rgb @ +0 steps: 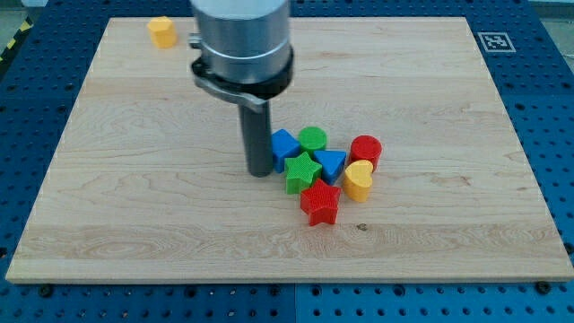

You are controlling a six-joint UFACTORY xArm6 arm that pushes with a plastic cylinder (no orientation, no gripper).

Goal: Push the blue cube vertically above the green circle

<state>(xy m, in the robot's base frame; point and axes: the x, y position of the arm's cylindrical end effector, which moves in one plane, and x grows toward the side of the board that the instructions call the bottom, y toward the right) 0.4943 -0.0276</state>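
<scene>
The blue cube [283, 144] lies near the board's middle, touching the green circle [313, 138] on its right. My tip [260, 171] rests on the board just left of the blue cube, touching or nearly touching it. A green star [302, 171] sits just below both blocks. A blue triangle [331, 164] lies right of the star, below the green circle.
A red cylinder [366, 150], a yellow heart-shaped block [358, 180] and a red star [320, 202] crowd the cluster's right and bottom. A yellow block [162, 30] sits at the wooden board's [134, 197] top left. A marker tag [493, 41] is at the top right corner.
</scene>
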